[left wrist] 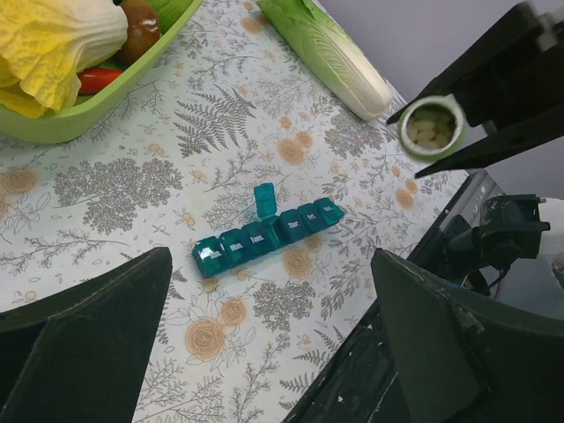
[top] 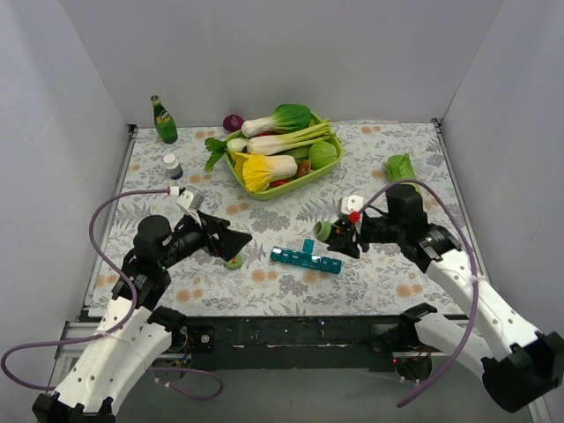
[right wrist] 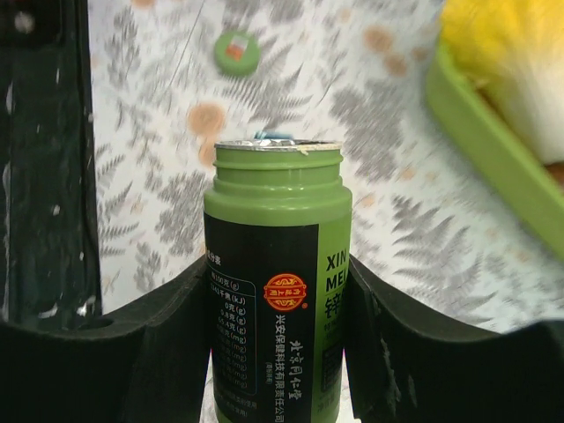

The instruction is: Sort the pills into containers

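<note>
The teal pill container strip (top: 306, 259) lies on the floral cloth between the arms, one lid standing open (top: 308, 246). The left wrist view shows it too (left wrist: 264, 236), its day-labelled lids otherwise shut. My right gripper (top: 339, 236) is shut on an uncapped green pill bottle (top: 324, 232), tipped with its mouth to the left, just above the strip's right end. White pills show inside the bottle (left wrist: 430, 126). In the right wrist view the bottle (right wrist: 278, 291) sits between both pads. My left gripper (top: 236, 242) is open and empty, left of the strip.
The bottle's green cap (top: 233, 261) lies by my left gripper. A lime-green vegetable basket (top: 282, 187) stands behind the strip. A green glass bottle (top: 164, 120) and a small white bottle (top: 173, 166) stand back left. A green vegetable (top: 401, 167) lies back right.
</note>
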Controlling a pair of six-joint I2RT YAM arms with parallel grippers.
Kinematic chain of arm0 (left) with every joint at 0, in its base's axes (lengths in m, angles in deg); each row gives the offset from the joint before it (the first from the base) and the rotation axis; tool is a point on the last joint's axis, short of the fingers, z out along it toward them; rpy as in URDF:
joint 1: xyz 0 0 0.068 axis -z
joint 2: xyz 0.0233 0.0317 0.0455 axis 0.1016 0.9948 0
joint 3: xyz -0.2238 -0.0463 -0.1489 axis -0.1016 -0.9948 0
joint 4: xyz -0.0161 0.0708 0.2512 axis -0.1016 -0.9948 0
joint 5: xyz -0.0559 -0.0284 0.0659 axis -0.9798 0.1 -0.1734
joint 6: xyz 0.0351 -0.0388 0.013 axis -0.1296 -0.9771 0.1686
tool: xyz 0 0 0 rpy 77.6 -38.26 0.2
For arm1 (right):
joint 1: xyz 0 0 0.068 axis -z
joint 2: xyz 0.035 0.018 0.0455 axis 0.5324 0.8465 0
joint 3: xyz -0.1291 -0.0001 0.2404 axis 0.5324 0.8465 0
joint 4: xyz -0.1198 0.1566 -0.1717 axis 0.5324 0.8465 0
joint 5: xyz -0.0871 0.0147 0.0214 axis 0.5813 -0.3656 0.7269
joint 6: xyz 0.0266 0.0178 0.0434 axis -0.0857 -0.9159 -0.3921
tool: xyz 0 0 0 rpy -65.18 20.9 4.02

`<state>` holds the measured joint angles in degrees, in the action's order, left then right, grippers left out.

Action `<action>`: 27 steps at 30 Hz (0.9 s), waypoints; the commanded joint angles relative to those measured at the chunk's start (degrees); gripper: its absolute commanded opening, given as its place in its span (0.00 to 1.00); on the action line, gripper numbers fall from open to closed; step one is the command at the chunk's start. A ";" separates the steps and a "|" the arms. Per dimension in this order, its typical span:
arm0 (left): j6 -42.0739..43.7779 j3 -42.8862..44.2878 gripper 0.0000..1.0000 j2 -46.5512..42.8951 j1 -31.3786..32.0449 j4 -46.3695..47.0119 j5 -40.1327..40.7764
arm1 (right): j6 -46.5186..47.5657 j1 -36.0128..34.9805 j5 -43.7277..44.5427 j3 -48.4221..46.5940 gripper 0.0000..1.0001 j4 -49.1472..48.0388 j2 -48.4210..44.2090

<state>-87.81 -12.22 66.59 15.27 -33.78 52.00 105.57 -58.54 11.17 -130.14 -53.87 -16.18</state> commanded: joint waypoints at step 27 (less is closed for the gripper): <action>9.81 -4.81 0.98 -0.43 -0.27 7.14 13.11 | 14.90 -9.92 19.92 -7.19 0.01 18.10 28.48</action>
<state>-79.11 -16.83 66.86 15.27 -27.18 63.26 121.46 -67.19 28.70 -133.66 -35.99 11.05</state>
